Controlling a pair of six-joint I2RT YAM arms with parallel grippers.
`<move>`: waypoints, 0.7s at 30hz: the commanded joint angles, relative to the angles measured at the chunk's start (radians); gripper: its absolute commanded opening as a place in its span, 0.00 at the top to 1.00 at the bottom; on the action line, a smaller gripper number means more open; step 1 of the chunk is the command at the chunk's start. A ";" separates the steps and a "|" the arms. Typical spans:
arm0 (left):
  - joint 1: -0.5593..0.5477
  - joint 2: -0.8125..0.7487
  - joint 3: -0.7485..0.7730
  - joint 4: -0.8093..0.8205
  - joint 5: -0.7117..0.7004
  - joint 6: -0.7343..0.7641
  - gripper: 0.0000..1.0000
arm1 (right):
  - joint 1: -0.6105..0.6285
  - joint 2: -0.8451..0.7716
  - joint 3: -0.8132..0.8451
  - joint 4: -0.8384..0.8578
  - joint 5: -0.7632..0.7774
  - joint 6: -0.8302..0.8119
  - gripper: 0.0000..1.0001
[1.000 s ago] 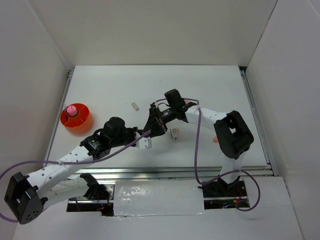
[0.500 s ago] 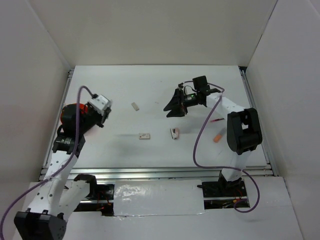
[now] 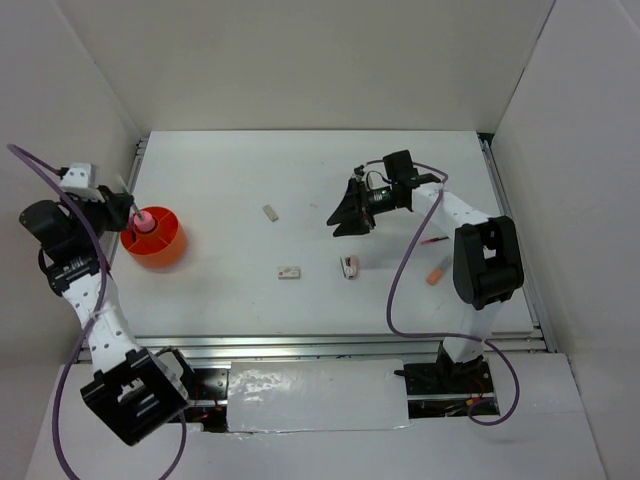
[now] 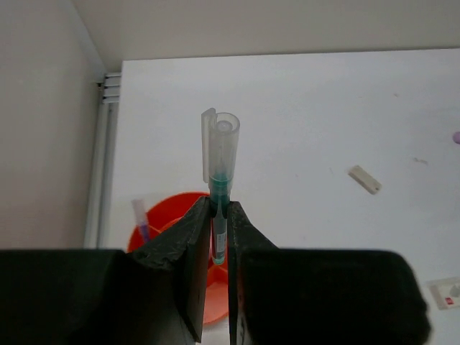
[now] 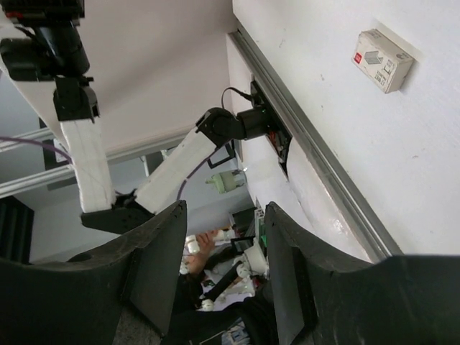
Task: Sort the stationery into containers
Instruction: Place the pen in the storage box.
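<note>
My left gripper is at the far left, over the rim of the orange-red tub, the container. It is shut on a green pen with a clear cap, which sticks out past the fingertips. In the tub stand a pink stubby cylinder and a lilac pen. My right gripper hovers open and empty above the table's middle. White eraser-like blocks lie at the back, in the centre and beside it. A red pen and an orange bit lie to the right.
White walls enclose the table on three sides. A metal rail runs along the near edge. In the right wrist view a white block with a red label lies on the table beyond the open fingers.
The left arm has swung from the table's middle to the far left, over the tub, carrying the pen. The right gripper drew back to the right, then stayed still.
</note>
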 commanded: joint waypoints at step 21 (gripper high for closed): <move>0.221 0.459 0.361 -0.289 0.219 0.442 1.00 | 0.027 0.045 0.172 -0.159 0.091 -0.210 0.47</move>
